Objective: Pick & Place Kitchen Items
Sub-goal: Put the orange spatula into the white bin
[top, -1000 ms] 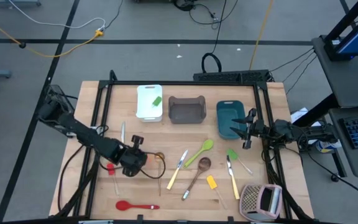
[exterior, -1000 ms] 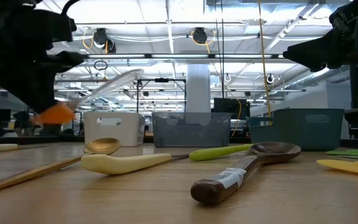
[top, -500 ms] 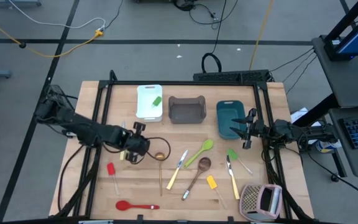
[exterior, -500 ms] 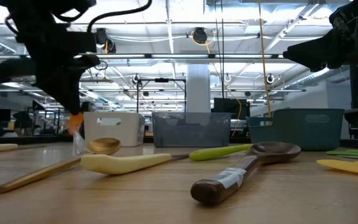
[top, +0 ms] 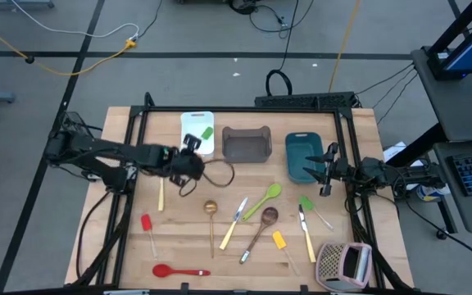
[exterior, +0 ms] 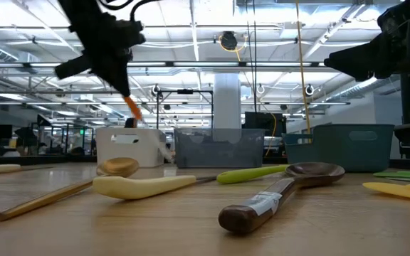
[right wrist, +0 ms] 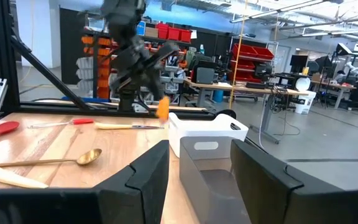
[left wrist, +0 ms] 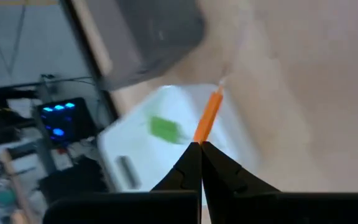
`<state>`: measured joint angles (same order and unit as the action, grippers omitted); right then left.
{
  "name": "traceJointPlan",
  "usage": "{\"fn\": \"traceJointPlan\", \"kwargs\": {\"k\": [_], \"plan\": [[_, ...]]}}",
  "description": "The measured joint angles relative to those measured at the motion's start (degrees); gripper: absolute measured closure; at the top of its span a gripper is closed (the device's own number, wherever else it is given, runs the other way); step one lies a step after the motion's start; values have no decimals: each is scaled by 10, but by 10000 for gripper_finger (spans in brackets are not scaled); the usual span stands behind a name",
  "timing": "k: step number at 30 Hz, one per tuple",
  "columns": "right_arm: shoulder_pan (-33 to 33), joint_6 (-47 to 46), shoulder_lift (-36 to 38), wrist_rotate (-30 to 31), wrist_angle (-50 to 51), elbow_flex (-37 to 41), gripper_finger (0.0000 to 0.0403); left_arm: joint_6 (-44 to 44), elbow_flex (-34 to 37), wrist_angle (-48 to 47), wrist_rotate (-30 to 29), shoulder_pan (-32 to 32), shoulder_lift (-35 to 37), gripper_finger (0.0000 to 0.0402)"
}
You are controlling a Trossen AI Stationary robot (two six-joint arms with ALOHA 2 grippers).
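Orange spatula (left wrist: 207, 118) pinched in left tool (left wrist: 200, 149), over white tub (left wrist: 241, 134)

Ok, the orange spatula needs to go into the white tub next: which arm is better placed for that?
Left. Its end effector is shut on the orange spatula and hangs right beside the white tub. The right end effector waits open across the table by the teal tub.

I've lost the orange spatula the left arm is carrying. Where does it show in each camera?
High view: hidden under the left gripper, beside the white tub.
Low view: orange spatula hangs above the white tub.
Left wrist view: orange spatula between the fingers, white tub behind.
Right wrist view: orange spatula by the white tub.
Shared landmark: white tub.
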<state>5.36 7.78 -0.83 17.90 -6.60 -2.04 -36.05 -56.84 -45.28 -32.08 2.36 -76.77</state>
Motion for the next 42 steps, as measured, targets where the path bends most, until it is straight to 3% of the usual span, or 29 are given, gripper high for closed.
{"fn": "traceJointPlan", "kwargs": {"k": [6, 14, 22, 32, 42], "plan": [[0, 20, 0, 0, 0, 0, 238, -176, -45, -17, 28, -111, 0, 401], [0, 20, 0, 0, 0, 0, 238, -375, -47, 15, 130, -280, -13, 401], [0, 21, 0, 0, 0, 0, 238, -402, -47, 58, 251, -379, -103, 401], [0, 21, 0, 0, 0, 0, 238, -332, -47, 121, 246, -388, -216, 386], [0, 21, 0, 0, 0, 0, 238, -280, -47, 126, 194, -378, -223, 298]]}}
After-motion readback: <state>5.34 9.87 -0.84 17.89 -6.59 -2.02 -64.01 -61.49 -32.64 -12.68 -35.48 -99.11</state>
